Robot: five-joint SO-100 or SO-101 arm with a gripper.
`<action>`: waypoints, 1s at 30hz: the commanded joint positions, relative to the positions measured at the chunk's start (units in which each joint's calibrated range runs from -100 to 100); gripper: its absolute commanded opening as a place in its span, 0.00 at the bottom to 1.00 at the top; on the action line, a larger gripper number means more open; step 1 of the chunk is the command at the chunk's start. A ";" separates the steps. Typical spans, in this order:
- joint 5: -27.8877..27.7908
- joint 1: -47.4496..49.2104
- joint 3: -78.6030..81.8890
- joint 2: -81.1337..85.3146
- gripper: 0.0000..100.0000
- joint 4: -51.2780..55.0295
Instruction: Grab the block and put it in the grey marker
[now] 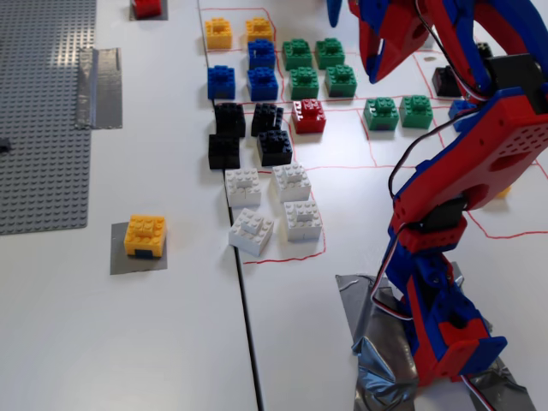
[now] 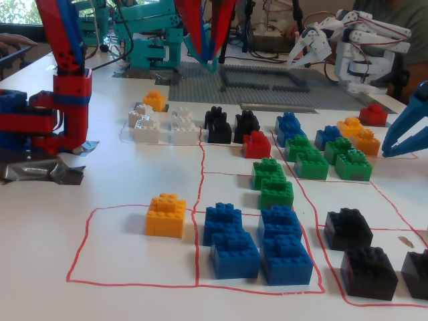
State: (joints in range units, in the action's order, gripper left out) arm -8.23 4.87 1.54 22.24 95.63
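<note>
Fixed view from above first: the pincer (image 1: 355,34) hung high over the far rows of bricks, its red finger (image 1: 383,51) pointing down and its blue finger (image 1: 335,10) mostly cut off by the top edge, with a clear gap between them and nothing held. The block (image 1: 145,235) sat far off to the lower left of the pincer, across the dark seam of the counter (image 1: 128,342), resting on the grey marker (image 1: 122,261) so that a grey border showed on its left and near sides. Below and left of the pincer lay the white bricks (image 1: 272,207), then the black bricks (image 1: 248,133), with a green brick (image 1: 308,116) almost straight below it. Green bricks (image 1: 315,67) lay just left of the pincer tips in this view. Further left than the block stretched the grey studded baseplate (image 1: 43,111) with a strip of shiny tape (image 1: 100,75) on its edge.

Fixed view from counter level: the pincer (image 2: 208,63) came down from the top edge as two red fingers closing to a point over the far baseplate (image 2: 281,80), and whether they were parted could not be told from here. The block (image 2: 154,100) stood below and to the left of the pincer, behind the white bricks (image 2: 159,125). Much nearer the camera, another orange brick (image 2: 166,214) stood alone inside a red-lined square, with blue bricks (image 2: 257,244) beside it.
</note>
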 commanded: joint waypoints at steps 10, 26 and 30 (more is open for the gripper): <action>-0.68 -10.85 9.81 3.42 0.00 -12.99; 2.83 -14.19 17.44 2.19 0.00 -24.68; 3.27 -13.99 17.80 2.02 0.00 -25.57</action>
State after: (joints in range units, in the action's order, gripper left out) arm -5.40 -8.89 20.80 22.24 71.20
